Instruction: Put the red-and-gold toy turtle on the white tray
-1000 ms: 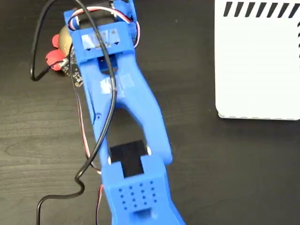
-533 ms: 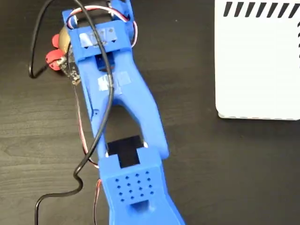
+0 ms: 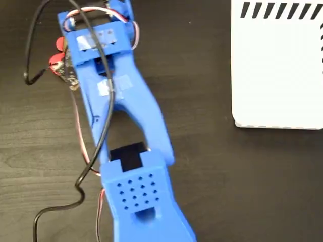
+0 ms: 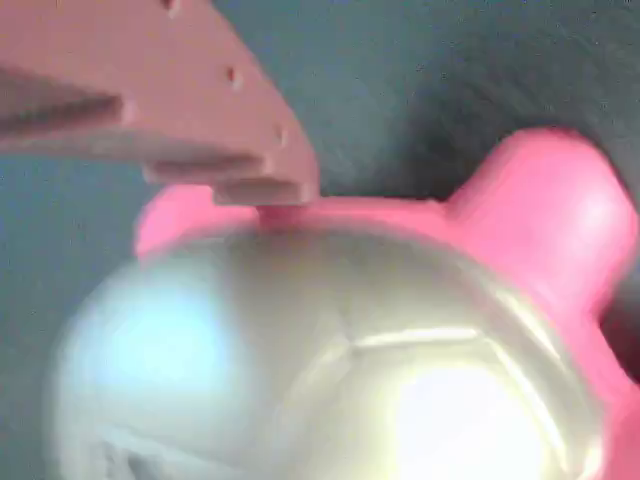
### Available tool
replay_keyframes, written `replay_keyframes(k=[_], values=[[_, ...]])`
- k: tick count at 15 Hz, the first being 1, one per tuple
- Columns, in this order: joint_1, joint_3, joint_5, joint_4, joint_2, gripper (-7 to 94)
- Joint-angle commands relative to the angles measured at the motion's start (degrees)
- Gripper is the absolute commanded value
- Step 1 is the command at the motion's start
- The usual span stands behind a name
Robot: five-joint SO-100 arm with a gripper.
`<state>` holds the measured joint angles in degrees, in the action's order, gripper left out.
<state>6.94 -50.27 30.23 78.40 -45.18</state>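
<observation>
Turtle (image 4: pixel 330 350) under jaws (tray (image 3: pixel 277 75) well apart)

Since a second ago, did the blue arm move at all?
Yes. In the fixed view the blue arm has slid left and a bit up, away from the white tray, and now covers more of the turtle.

Turtle (image 4: pixel 330 350) shell: glossy, smooth, metallic-looking sheen with bright glare; limbs smooth, soft-looking, pink-red. Arm (image 3: pixel 121 101): matt blue plastic, clear tape patches. Counter (image 3: pixel 212 176): dark matt wood grain. Tray (image 3: pixel 277 70): smooth matt white, cut-through slots that show dark.
</observation>
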Motion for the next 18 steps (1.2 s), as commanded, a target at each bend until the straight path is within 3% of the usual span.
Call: replay_keyframes(k=[1,3,7,8,18], values=[[0.62,3.16,0.53,0.35,-2.29,50],[0.88,3.6,-0.09,0.26,-1.93,39],[1.23,4.66,-0.7,0.62,-1.41,5],[1.23,4.66,-1.05,0.53,-1.32,0],[1.23,9.05,-1.85,3.08,-1.93,0]])
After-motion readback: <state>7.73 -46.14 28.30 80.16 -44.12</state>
